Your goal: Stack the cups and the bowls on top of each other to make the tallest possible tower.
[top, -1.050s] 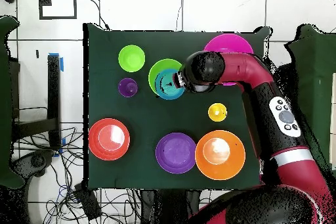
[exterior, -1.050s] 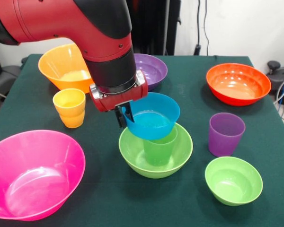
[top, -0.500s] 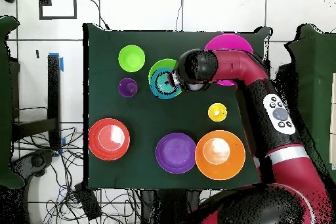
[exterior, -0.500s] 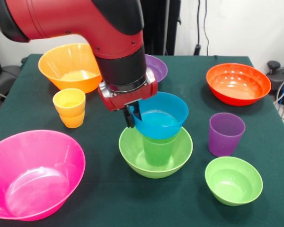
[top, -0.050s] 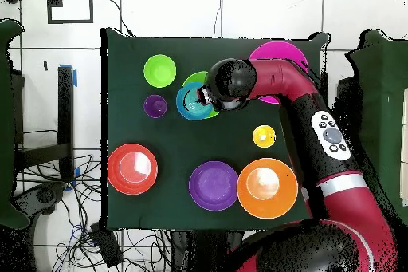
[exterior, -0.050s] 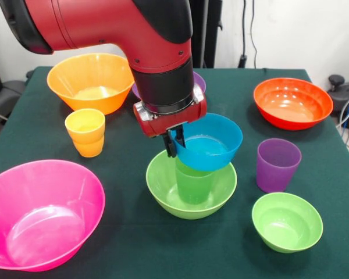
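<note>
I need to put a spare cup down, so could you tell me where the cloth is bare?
Bare cloth lies between the pink bowl and the small green bowl, along the near edge. Another patch sits between the purple bowl and the red-orange bowl. It is crowded around the lime-green bowl under the gripper.

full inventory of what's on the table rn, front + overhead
Blue bowl: 1, blue, gripped at its rim, over the green cup.
Green cup: 1, green, upright inside the lime-green bowl.
Lime-green bowl: 1, lime, table centre.
Small green bowl: 1, green, front view's lower right.
Purple cup: 1, purple, upright, beside the small green bowl.
Yellow-orange cup: 1, upright, in front of the orange bowl.
Pink bowl: 1, large, front view's lower left.
Orange bowl: 1, large, far left.
Red-orange bowl: 1, large, far right.
Purple bowl: 1, large, mostly hidden behind the arm in front view.
Table: 1, dark green cloth.
Gripper: 1, shut on the blue bowl's rim.
</note>
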Tool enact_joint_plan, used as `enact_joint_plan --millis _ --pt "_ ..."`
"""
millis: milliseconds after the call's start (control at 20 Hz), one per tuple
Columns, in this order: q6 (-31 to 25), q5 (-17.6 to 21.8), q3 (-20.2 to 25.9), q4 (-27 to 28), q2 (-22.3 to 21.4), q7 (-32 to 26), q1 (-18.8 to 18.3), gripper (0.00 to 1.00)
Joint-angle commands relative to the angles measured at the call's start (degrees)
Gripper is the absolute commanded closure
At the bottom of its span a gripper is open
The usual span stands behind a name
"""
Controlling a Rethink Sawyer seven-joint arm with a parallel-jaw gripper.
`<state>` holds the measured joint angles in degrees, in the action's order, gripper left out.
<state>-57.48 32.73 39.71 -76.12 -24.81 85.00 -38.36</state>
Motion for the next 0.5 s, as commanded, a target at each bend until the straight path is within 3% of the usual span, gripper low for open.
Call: enact_joint_plan --millis 50,500 --pt "1.30 2.29 -1.34 1.36 0.95 -6.43 1.15 1.00" --pt "0.78 2.33 -1.18 3.01 1.90 -7.17 1.37 1.00"
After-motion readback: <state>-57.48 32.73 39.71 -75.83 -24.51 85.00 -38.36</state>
